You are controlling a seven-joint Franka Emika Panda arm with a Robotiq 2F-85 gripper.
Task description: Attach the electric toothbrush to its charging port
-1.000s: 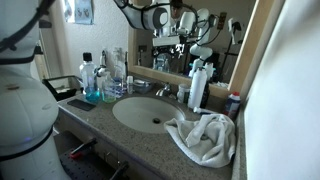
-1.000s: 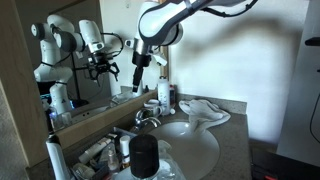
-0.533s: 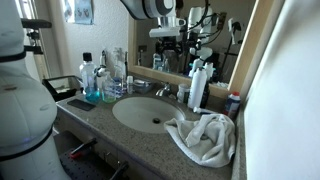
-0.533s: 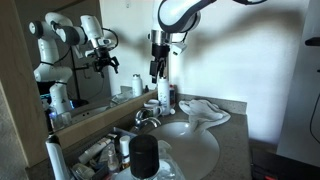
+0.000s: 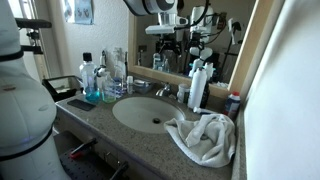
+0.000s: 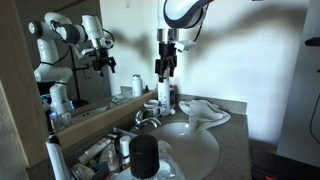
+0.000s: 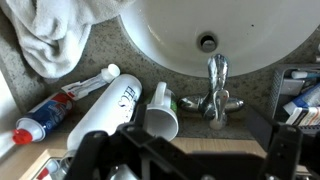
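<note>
- The tool point(image 6: 164, 76) hangs above the table point(image 7: 105, 52), over a white cup point(image 7: 163, 110) just beside the faucet point(image 7: 217, 90).
- It is released.
- The electric toothbrush can be picked out at the lower left of the second outside view.

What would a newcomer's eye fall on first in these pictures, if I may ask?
The crumpled white towel beside the oval white sink basin on the speckled counter stands out first. Next comes the robot's dark claw, hanging above the counter's back edge near the tall white bottle.
</note>
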